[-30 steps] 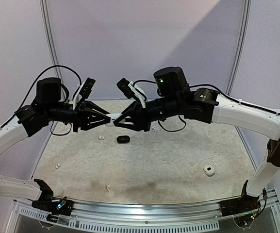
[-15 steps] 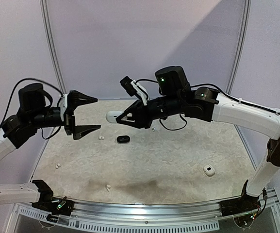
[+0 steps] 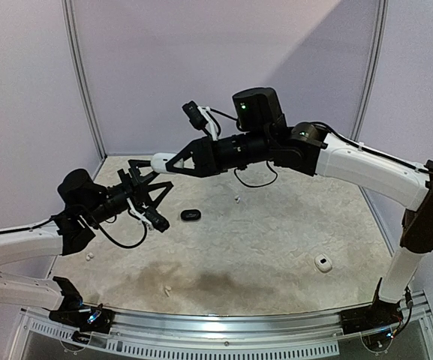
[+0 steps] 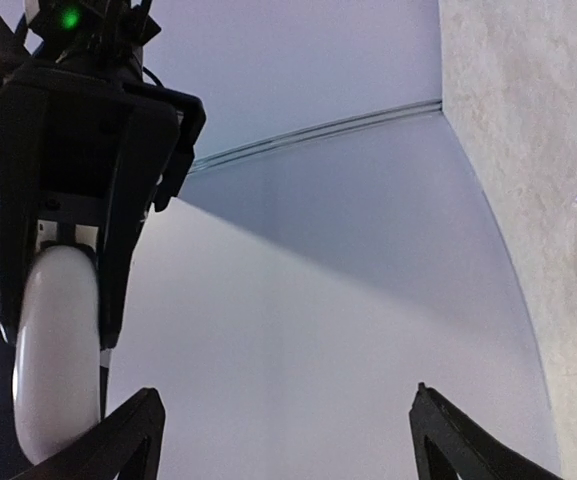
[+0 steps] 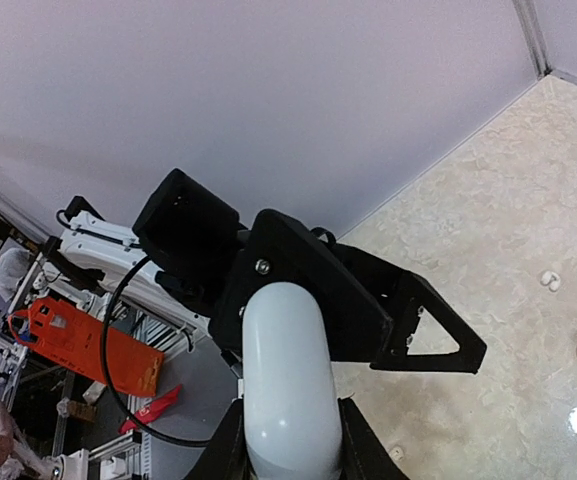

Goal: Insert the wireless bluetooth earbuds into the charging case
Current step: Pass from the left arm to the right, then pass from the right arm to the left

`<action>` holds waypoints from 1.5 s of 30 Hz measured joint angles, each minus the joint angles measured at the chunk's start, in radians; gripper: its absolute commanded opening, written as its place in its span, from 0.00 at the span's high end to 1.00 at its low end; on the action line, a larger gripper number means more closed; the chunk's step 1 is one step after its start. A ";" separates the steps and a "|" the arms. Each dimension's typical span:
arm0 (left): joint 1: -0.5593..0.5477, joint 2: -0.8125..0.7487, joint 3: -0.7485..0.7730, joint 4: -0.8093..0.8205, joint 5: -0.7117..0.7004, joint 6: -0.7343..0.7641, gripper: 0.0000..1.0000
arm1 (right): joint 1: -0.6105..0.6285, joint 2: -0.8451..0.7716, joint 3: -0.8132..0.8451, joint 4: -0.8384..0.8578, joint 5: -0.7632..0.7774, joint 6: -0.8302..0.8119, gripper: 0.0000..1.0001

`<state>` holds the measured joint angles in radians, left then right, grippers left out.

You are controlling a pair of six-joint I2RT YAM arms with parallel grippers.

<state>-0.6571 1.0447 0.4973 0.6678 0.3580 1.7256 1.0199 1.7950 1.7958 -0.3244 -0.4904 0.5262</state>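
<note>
My right gripper [image 3: 172,161] is shut on a white pebble-shaped charging case [image 3: 161,160], held high above the table, a little left of the middle; in the right wrist view the case [image 5: 288,385] fills the gap between the fingers. My left gripper [image 3: 160,201] hangs lower and to the left, open and empty, apart from the case. From the left wrist view the case [image 4: 56,350] appears at the left, outside my open left gripper [image 4: 283,430]. Tiny white earbuds lie on the table: one [image 3: 236,199] at the back, one [image 3: 90,256] at the left, one [image 3: 166,289] near the front.
A black oval case [image 3: 190,215] lies on the speckled table just right of the left gripper. A white case [image 3: 323,263] sits at the right front. Pale walls close the table at the back and sides.
The left gripper opened, let go of the white case, and moved slightly down. The right gripper kept the case and lifted it up and left.
</note>
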 measured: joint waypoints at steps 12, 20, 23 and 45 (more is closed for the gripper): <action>-0.010 0.000 -0.006 0.089 -0.155 0.061 0.15 | -0.071 -0.008 -0.038 0.022 -0.007 0.174 1.00; -0.015 0.002 0.000 0.121 -0.148 0.061 0.17 | -0.090 0.006 -0.050 -0.023 -0.005 0.231 1.00; -0.015 0.023 0.008 0.124 -0.131 0.066 0.20 | -0.089 0.025 -0.050 -0.003 -0.038 0.245 1.00; -0.017 0.099 0.047 0.201 -0.028 0.079 1.00 | -0.087 0.083 0.001 0.039 -0.156 0.318 0.30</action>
<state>-0.6739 1.1435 0.5446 0.8692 0.3298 1.8042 0.9333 1.8782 1.7969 -0.2859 -0.6460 0.8444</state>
